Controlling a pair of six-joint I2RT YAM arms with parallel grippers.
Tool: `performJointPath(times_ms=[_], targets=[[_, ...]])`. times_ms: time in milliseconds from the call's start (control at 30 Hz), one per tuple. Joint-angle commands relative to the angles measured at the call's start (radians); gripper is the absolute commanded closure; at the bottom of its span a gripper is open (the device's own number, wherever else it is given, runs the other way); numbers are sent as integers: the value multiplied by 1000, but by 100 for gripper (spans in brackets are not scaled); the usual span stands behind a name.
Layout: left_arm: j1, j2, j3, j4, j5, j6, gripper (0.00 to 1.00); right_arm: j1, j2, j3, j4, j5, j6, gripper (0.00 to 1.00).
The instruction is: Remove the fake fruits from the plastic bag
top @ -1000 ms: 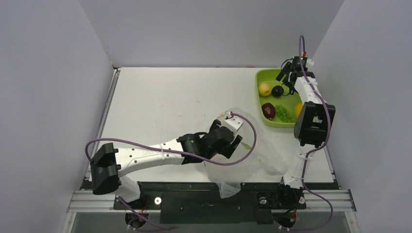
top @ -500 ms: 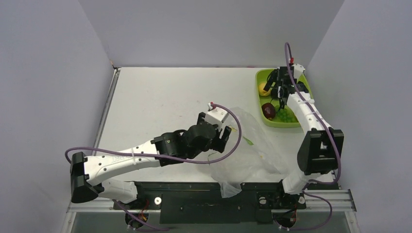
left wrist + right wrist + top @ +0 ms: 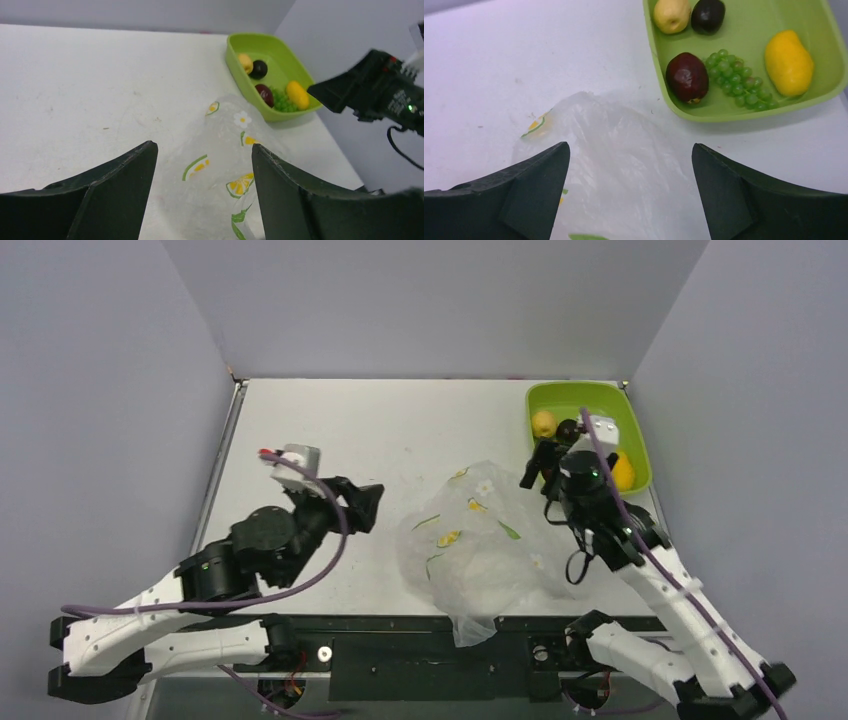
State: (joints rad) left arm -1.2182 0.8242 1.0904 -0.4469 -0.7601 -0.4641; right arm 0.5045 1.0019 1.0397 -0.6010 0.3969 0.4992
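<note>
The plastic bag point(image 3: 480, 540) lies crumpled flat on the table near the front edge; I see no fruit inside it. It also shows in the left wrist view point(image 3: 225, 170) and the right wrist view point(image 3: 624, 165). The fake fruits lie in the lime-green tray point(image 3: 764, 20): a yellow pear point(image 3: 672, 14), a dark plum point(image 3: 707, 15), a dark red fruit point(image 3: 687, 76), green grapes point(image 3: 736, 77) and a yellow-orange fruit point(image 3: 788, 62). My left gripper point(image 3: 360, 505) is open and empty, left of the bag. My right gripper point(image 3: 545, 472) is open and empty, above the bag's far right edge, beside the tray.
The tray point(image 3: 590, 395) stands at the table's far right corner, close to the right wall. My right arm point(image 3: 380, 90) shows in the left wrist view, to the right of the tray. Grey walls close in the table on three sides.
My left arm has pulled back leftward off the bag. My right arm has drawn back from over the tray toward the near side, to the bag's right edge.
</note>
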Motion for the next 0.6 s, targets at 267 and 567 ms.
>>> performJointPath(times_ms=[267,567], targets=[[4,-197,51,-128,-106,-21,33,20,-477,41,-293,207,64,11],[5,-163,56,-126,-108,-20,33,21,-651,20,-286,283,91,11]])
